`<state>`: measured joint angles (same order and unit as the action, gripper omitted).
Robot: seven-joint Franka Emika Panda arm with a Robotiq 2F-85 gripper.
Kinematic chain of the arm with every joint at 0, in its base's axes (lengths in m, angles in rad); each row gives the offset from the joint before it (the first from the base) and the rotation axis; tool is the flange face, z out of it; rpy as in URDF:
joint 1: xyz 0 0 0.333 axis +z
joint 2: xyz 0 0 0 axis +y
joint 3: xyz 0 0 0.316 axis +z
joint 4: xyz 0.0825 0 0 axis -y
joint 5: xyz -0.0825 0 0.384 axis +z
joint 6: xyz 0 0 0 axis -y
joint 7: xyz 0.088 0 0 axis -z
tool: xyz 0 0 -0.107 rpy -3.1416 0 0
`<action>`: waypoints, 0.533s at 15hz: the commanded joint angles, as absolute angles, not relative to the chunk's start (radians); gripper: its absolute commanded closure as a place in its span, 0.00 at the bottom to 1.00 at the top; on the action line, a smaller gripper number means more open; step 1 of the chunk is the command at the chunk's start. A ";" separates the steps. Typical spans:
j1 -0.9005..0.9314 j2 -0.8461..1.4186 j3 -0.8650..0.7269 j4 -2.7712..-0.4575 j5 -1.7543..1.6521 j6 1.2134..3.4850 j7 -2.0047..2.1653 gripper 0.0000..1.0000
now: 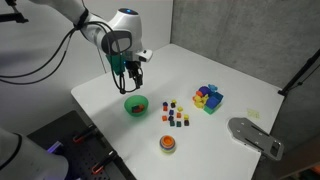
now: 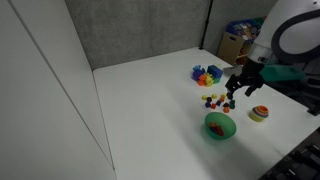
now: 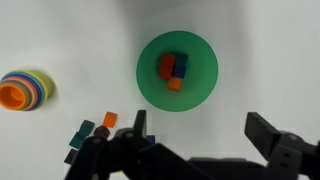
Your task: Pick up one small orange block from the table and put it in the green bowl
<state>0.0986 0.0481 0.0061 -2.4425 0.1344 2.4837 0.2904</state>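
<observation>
the gripper [image 3: 200,135] hung over the green bowl [image 3: 203,58], fingers wide and empty. an orange block [image 3: 175,85] lay inside with other small blocks [image 3: 170,66].

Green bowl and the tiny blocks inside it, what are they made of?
The green bowl looks like plastic: even bright colour, smooth matte surface. The small blocks inside, red, blue and orange, are solid-coloured cubes, maybe painted wood or plastic; the pictures are too blurry to tell.
</observation>
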 commanded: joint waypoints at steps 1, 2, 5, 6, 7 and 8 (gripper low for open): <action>0.066 -0.087 0.008 -2.464 0.036 2.388 0.280 0.00; 0.053 -0.122 0.005 -2.468 0.011 2.363 0.270 0.00; 0.021 -0.220 -0.007 -2.473 0.002 2.272 0.198 0.00; 0.012 -0.248 -0.014 -2.471 0.009 2.231 0.160 0.00; 0.004 -0.279 -0.021 -2.469 0.009 2.190 0.123 0.00; -0.003 -0.305 -0.028 -2.460 0.004 2.128 0.085 0.00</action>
<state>0.0187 -0.2026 -0.0111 -2.4452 0.0066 2.2446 0.1863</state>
